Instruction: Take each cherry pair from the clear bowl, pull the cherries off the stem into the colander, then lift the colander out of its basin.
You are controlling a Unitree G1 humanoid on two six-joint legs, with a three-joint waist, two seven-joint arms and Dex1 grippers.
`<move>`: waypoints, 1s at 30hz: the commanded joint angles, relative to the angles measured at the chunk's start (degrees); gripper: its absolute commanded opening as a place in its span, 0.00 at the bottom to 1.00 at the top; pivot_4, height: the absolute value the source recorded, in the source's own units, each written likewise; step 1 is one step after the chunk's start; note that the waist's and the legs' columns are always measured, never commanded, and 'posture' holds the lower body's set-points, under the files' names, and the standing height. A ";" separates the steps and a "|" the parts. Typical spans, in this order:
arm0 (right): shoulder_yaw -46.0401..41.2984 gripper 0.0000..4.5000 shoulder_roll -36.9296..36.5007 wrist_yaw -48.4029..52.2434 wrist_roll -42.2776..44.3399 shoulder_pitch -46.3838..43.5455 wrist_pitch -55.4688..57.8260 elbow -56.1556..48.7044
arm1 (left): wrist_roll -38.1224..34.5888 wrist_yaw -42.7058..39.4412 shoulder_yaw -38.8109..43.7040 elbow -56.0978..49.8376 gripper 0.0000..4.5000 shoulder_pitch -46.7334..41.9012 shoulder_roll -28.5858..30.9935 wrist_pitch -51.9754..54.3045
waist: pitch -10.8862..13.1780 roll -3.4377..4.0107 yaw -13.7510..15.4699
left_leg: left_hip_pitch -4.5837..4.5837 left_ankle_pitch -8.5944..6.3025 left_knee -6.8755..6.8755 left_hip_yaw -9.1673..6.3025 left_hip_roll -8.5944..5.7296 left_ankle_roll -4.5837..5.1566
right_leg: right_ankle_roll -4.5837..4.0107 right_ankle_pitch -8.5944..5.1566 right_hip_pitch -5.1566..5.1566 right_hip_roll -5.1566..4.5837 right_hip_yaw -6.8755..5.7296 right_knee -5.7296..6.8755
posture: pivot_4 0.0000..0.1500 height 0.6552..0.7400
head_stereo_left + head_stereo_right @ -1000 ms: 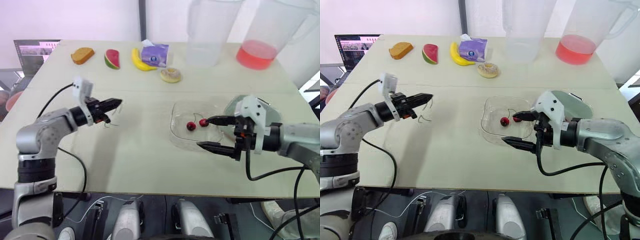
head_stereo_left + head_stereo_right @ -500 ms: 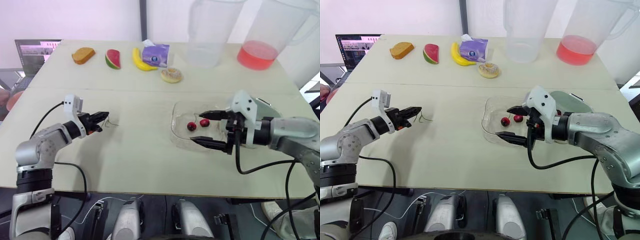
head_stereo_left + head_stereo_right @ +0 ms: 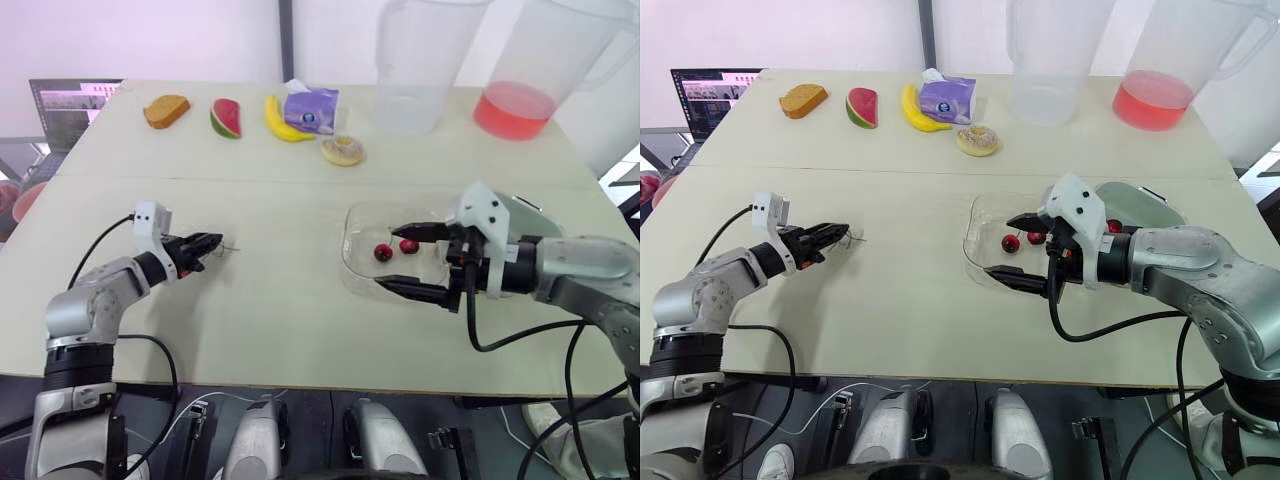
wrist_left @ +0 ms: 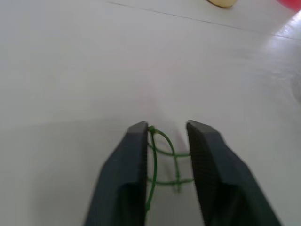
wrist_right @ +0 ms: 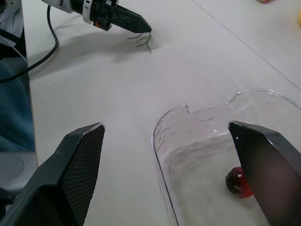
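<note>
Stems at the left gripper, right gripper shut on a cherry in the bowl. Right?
No: the right wrist view shows the right gripper open, fingers wide apart, holding nothing. Both cherries lie loose in the bowl. Stems at the left gripper: correct.

We see thin green cherry stems [image 4: 162, 150] let go by the black-fingered left hand [image 4: 167, 127], against the pale cream table [image 3: 280, 300]. The right hand [image 3: 392, 257] is black-fingered too, spread wide, with a white casing. By its tips lie two glossy dark-red cherries [image 3: 383, 253] in the clear colourless plastic bowl [image 3: 348, 263]. Just behind that hand sits a pale green plastic colander [image 3: 1145, 208]. Far beyond both hands are a yellow banana [image 3: 278, 120], a purple tissue packet [image 3: 310, 108] and a clear jug of red-pink liquid [image 3: 515, 108].
</note>
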 commanded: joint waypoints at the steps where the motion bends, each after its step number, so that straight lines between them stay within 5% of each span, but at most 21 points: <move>1: -1.68 1.00 -0.25 -0.37 1.23 -0.88 -0.33 -1.81 | 0.43 -0.58 0.31 -0.04 0.74 -1.00 0.28 -1.56 | 0.00 0.00 0.00 | 0.00 0.00 0.00 0.00 0.00 0.00 | 0.00 0.00 0.00 0.00 0.00 0.00 | 1.00 1.00; 3: -1.96 1.00 -0.34 -0.59 1.70 -0.94 -0.25 -1.84 | 0.50 -0.60 0.52 0.33 0.96 -1.37 0.49 -1.89 | 0.00 0.00 -0.01 | 0.00 0.00 0.00 0.00 0.00 0.00 | 0.00 0.00 0.00 0.00 0.00 0.00 | 1.00 1.00; 4: -2.11 1.00 -0.34 -0.74 1.97 -0.98 -0.21 -1.85 | 0.57 -0.65 0.61 0.41 0.98 -1.60 0.65 -1.99 | 0.00 0.00 0.01 | 0.00 0.00 0.00 0.00 0.00 0.00 | 0.00 0.00 0.00 0.00 0.00 0.00 | 1.00 1.00; 11: -2.81 1.00 -0.56 -1.37 3.14 -1.02 -0.01 -1.57 | 1.17 -2.13 0.13 -0.79 0.98 -2.69 1.70 -3.81 | 0.00 0.00 0.00 | 0.00 0.00 0.00 0.00 0.00 0.00 | 0.00 0.00 0.00 0.00 0.00 0.00 | 1.00 1.00; 24: -8.12 1.00 -1.74 -5.71 6.87 0.80 3.64 0.35 | -8.50 -27.37 -8.49 -24.14 0.98 -7.57 16.25 2.04 | -0.02 -0.01 -0.21 | 0.03 0.00 -0.03 0.04 0.02 0.00 | -0.01 0.00 0.00 0.05 0.01 0.00 | 1.00 1.00; 30: -6.71 1.00 -4.41 -6.66 3.88 1.37 5.53 3.23 | -5.62 -33.99 -12.95 -26.60 0.98 -5.54 19.88 -2.50 | -0.02 -0.01 -0.06 | 0.04 0.00 -0.04 0.08 0.01 0.01 | -0.01 0.00 0.00 0.08 0.05 -0.01 | 1.00 1.00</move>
